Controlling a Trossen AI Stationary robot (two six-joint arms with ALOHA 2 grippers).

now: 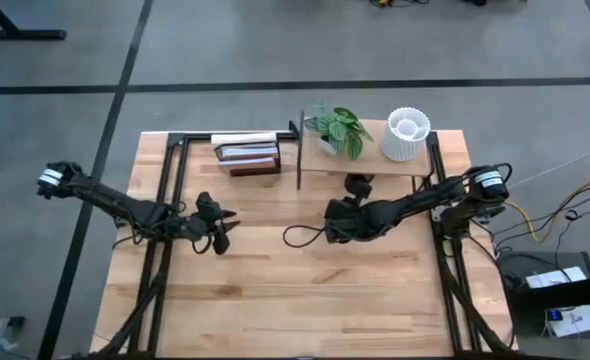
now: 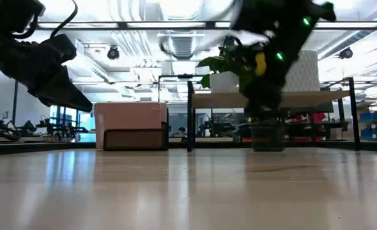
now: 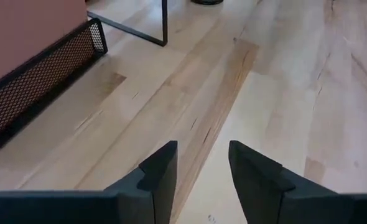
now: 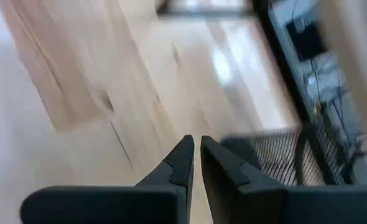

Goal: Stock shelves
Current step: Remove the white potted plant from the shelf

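Note:
The shelves [image 1: 373,163] stand at the table's far right: a thin black frame under a pale board [image 2: 316,99]. On the board rest a leafy plant [image 1: 337,128] in a white pot and a ribbed white pot [image 1: 407,133]. A dark mesh cup [image 1: 358,185] stands on the table at the shelves' near edge [image 2: 268,135]. My right gripper [image 1: 330,222] hovers just near of that cup, nearly shut and holding nothing [image 4: 196,146]. My left gripper [image 1: 225,228] is open over bare table at mid-left, nothing between its fingers [image 3: 202,155].
A black mesh rack with pinkish books [image 1: 247,152] stands at the far edge, left of the shelves [image 3: 40,68]. A black cable loop [image 1: 300,237] lies by my right gripper. Bare wood stretches across the table's near half [image 1: 305,300].

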